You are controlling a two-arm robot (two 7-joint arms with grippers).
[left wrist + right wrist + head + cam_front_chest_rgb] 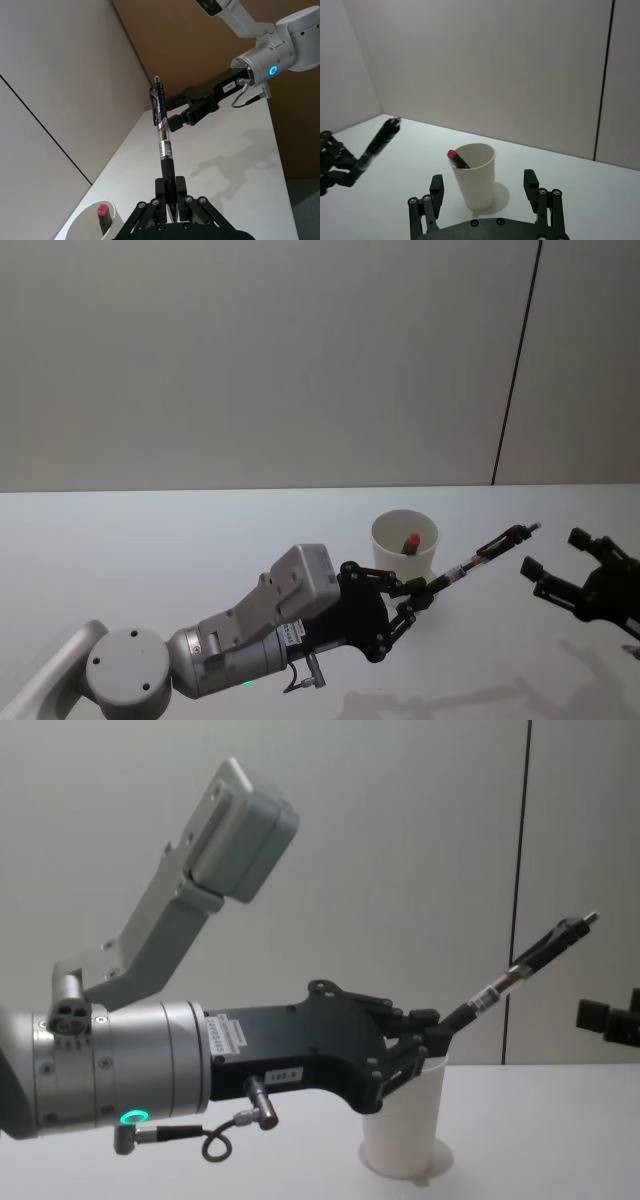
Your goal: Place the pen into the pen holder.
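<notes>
Nearest to me, the left arm's silver and grey body reaches forward over the plain white worktop [150, 560], with a small green light glowing on its underside. Its black wrist carries white stickers, but the print on them is too small to read. The left tool [425, 590] is clamped on the lower barrel of a black pen with a clear middle section [490, 545]. The pen is held in the air, slanting up and away to the right, with its clip end uppermost. A white label band with dark print wraps the clear section, and I cannot read it.

Just to the left of the held pen stands the pen holder [392, 558], a plain white tapered paper cup with a rolled rim, upright on the worktop. The pen is outside the cup. A dark marker with a red end [411, 540] leans inside the cup against its wall.

Further right, the black right tool [555, 552] hangs above the worktop with its fingers spread wide apart and nothing between them, near the pen's upper end but not touching it. A blue ring light shows on that arm.

Behind it all is a plain grey wall with a dark vertical seam [515, 380].
</notes>
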